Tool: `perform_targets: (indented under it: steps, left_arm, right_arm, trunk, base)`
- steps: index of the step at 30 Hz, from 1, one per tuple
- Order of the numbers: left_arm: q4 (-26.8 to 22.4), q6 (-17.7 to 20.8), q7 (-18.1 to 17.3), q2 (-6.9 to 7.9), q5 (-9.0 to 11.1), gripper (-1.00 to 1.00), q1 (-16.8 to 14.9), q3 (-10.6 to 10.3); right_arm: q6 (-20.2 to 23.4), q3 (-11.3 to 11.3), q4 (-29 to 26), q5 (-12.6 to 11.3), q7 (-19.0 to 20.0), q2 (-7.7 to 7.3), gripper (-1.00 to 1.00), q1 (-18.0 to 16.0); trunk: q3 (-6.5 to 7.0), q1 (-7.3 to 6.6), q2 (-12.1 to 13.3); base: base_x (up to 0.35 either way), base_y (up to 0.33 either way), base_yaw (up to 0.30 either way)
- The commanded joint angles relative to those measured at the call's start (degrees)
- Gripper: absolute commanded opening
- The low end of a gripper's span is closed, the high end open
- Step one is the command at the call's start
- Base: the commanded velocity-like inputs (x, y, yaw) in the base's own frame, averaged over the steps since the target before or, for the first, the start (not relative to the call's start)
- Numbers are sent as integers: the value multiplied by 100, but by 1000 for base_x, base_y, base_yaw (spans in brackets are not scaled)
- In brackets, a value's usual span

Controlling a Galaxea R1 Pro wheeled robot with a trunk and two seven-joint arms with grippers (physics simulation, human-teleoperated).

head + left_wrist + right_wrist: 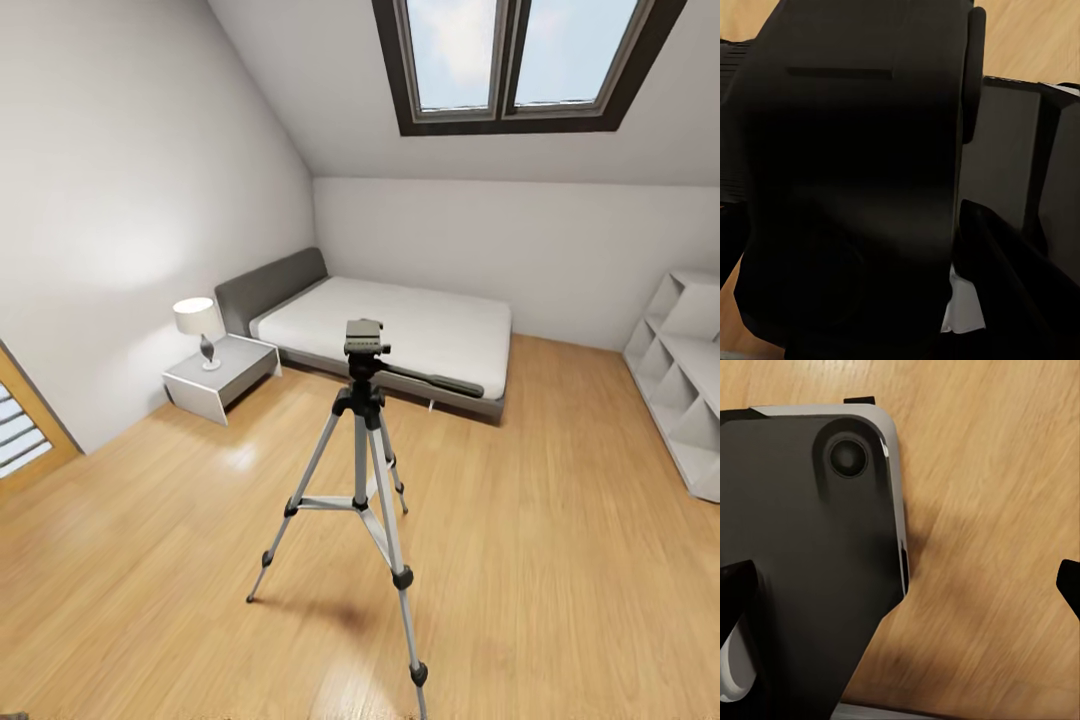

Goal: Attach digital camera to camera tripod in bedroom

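One camera tripod (361, 470) stands upright on the light wood floor (560, 560), in the near middle of the bedroom. Its three silver legs splay toward the near left, the near right and the far side. Its grey-black head plate (363, 337) sits on top, and one long black pan handle (432, 380) points right and slightly down. Beyond it are one low bed (400, 325), one nightstand (222, 376) carrying one lamp (200, 330) at the left, and one white shelf unit (685, 375) at the right. A double skylight (515, 60) is overhead. Both wrist views show dark robot parts over the floor; I cannot tell how either tool is set.
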Motion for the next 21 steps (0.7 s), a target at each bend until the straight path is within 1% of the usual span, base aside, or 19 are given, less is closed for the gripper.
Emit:
perform_targets:
  steps: [1,21]
  left_arm:
    - [6,-17,-30,1,47,-100,-5,-48]
    - [5,-17,-30,1,47,-100,-5,-48]
  right_arm:
    - [-40,-44,19,-2,-1,-1,100,-8]
    - [-40,-44,19,-2,-2,6,100,-8]
  trunk:
    - [-20,3,-11]
    - [-203,3,-11]
  base:
    - [0,0,0]
    - [0,0,0]
